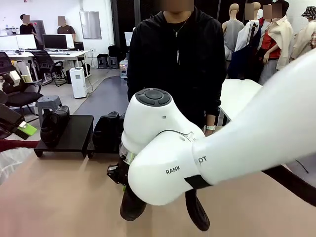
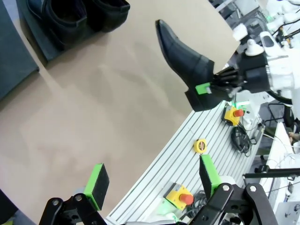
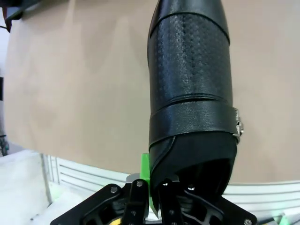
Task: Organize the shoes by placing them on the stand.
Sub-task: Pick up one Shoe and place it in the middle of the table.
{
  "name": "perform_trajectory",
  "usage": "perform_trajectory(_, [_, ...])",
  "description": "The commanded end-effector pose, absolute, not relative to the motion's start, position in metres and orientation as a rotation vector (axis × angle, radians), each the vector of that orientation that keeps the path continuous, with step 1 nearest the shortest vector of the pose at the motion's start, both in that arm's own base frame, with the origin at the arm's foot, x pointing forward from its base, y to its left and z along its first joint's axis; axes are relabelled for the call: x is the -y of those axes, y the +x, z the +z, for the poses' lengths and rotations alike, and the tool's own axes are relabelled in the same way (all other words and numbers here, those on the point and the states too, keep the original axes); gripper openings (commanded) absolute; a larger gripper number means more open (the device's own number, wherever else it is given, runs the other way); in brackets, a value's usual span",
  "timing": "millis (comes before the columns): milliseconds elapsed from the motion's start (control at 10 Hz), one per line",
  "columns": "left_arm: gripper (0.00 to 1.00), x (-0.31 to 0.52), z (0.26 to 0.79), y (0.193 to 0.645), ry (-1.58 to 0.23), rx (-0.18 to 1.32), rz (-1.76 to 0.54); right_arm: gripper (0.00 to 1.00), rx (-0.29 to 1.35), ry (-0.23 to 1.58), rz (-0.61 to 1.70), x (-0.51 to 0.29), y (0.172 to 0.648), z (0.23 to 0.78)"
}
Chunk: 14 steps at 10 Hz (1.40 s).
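My right gripper is clamped on the heel rim of one black shoe, holding it over the tan surface with the toe pointing away from me — near my edge of it. My left gripper hangs with its green pads spread wide, nothing between them. On the stand at the far left sits another shoe, with more dark shoes just beside it.
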<state>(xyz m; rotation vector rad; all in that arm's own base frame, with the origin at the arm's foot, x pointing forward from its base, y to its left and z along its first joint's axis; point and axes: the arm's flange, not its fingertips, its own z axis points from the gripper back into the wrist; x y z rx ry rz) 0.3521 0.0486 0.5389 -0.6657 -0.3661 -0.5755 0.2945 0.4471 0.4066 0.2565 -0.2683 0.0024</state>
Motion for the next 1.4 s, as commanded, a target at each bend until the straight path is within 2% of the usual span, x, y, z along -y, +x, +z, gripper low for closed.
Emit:
perform_trajectory(0, [1.00, -0.050, 0.539, 0.352, -0.686, 0.384, -0.592, 0.00, 0.262, 0.259, 0.014, -0.476, 0.319, 0.397])
perform_trajectory(300, [1.00, -0.050, 0.539, 0.352, -0.686, 0.384, -0.592, 0.00, 0.158, 0.254, 0.043, -0.471, 0.336, 0.374])
perform_trajectory(500, [1.00, -0.050, 0.539, 0.352, -0.686, 0.384, -0.592, 0.00, 0.146, 0.238, 0.042, -0.468, 0.341, 0.365])
perform_trajectory(600, [1.00, -0.050, 0.539, 0.352, -0.686, 0.384, -0.592, 0.38, 0.140, 0.236, 0.040, -0.467, 0.340, 0.365])
perform_trajectory(700, [1.00, -0.050, 0.539, 0.352, -0.686, 0.384, -0.592, 0.97, 0.144, 0.239, 0.047, -0.466, 0.339, 0.366])
perform_trajectory(800, [1.00, -0.050, 0.539, 0.352, -0.686, 0.384, -0.592, 1.00, 0.137, 0.248, 0.044, -0.464, 0.339, 0.367])
perform_trajectory(1000, [1.00, -0.050, 0.539, 0.352, -0.686, 0.384, -0.592, 1.00, 0.145, 0.272, 0.041, -0.456, 0.335, 0.374])
perform_trajectory(1300, [1.00, -0.050, 0.539, 0.352, -0.686, 0.384, -0.592, 1.00, 0.183, 0.366, 0.105, -0.395, 0.307, 0.446])
